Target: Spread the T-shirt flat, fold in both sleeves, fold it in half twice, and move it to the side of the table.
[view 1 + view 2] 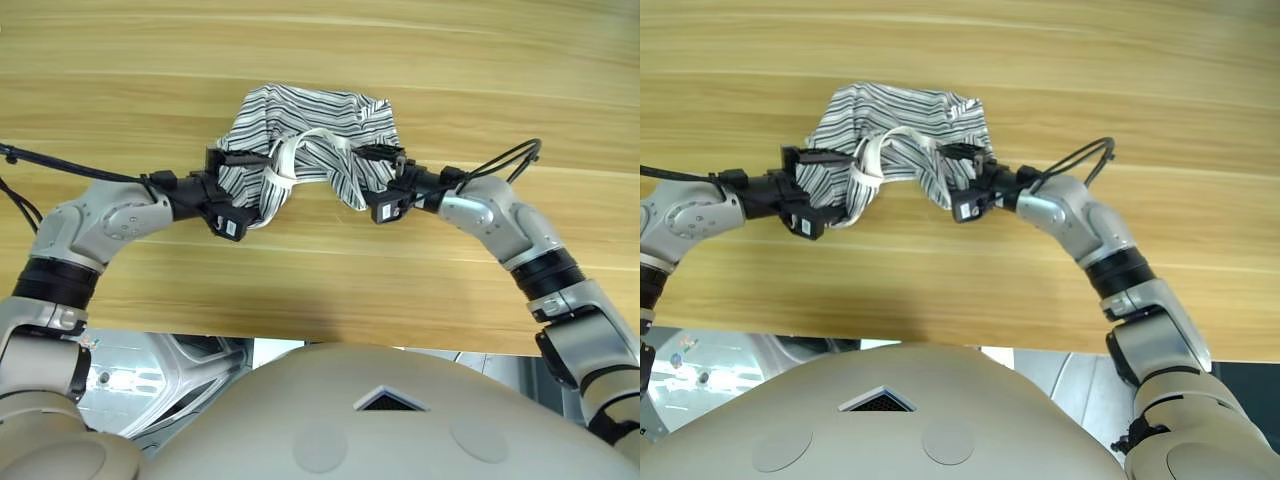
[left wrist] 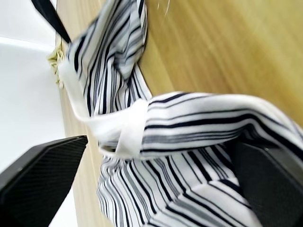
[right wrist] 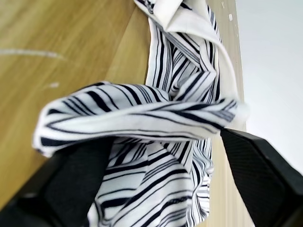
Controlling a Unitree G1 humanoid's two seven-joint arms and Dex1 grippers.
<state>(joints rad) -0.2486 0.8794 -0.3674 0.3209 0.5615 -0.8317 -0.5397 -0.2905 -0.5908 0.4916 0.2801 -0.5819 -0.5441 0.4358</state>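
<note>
A light wooden counter [image 1: 320, 50] with a long running grain carried everything. On it, about midway across and toward the far part of the surface, lay the T-shirt [image 1: 310, 115]. It was striped black and white and was bunched into a crumpled heap rather than spread out. Its far part rested on the wood, while the near edge was gathered up in folds between the two arms. A white trim band [image 1: 283, 168] looped out of the heap on the near side, close to the left arm.

The left gripper [image 1: 230, 185] sat at the shirt's left edge, touching the cloth. In the left wrist view its two black fingers [image 2: 42, 179] stood wide apart. A striped fold lay across the gap and over one of them, so nothing was pinched.

The right gripper [image 1: 385, 180] sat at the shirt's right edge, level with the other one and also against the cloth. Its fingers [image 3: 262, 170] were likewise spread wide in the right wrist view. A rolled fold of the shirt stretched between them above the wood, resting there and not clamped.
</note>
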